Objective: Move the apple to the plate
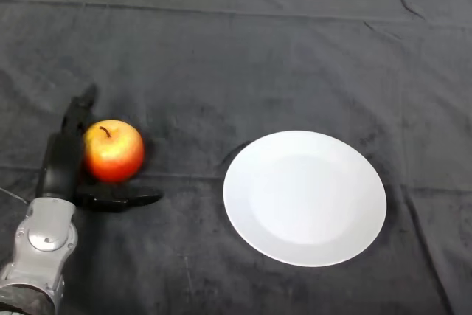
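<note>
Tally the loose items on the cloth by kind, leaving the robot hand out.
Apple: 1, red and yellow, stem up, on the dark cloth at the left, between the thumb and fingers of the robot hand
Plate: 1, white, bare, right of the apple
Total: 2

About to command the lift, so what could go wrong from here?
The left hand brackets the apple with fairly straight fingers, so the round fruit may slip or roll off across the dark cloth. The plate lies well to the right; its shallow rim might let a dropped apple roll off.
</note>
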Controlling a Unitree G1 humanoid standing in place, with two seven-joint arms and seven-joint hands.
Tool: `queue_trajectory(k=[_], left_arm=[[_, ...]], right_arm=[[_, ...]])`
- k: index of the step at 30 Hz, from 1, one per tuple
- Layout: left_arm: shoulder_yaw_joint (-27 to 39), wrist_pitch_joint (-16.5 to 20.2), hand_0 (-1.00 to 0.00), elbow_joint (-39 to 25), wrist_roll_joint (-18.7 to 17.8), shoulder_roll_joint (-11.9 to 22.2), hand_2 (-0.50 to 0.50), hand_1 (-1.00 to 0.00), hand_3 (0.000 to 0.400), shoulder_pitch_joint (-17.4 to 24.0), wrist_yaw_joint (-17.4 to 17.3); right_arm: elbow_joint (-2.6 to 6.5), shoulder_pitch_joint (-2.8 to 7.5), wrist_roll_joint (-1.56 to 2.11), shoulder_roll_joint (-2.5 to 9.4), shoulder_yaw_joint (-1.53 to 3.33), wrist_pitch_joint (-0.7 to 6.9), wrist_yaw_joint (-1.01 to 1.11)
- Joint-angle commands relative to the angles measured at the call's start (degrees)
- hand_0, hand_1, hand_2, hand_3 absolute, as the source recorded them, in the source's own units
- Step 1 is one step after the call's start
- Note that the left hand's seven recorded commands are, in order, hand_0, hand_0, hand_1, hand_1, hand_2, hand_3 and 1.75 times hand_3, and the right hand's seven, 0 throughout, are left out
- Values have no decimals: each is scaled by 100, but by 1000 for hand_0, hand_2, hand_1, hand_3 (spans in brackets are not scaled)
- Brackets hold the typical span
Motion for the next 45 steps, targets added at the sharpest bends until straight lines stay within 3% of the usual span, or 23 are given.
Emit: queue_trajectory(k=[1,15,45], left_arm=[[-225,-91,-1000,-115,157,-21,0,-1000,400,-114,-66],[-414,-129,-1000,-77,253,-1,0,-1000,400,-292,-57],[-1172,-423,-1000,-39,509,-575,0,-1000,400,-1152,327]], right_arm=[[122,396,-80,214,100,82,80],[126,394,-81,214,100,80,80],[152,380,-87,213,102,68,77]])
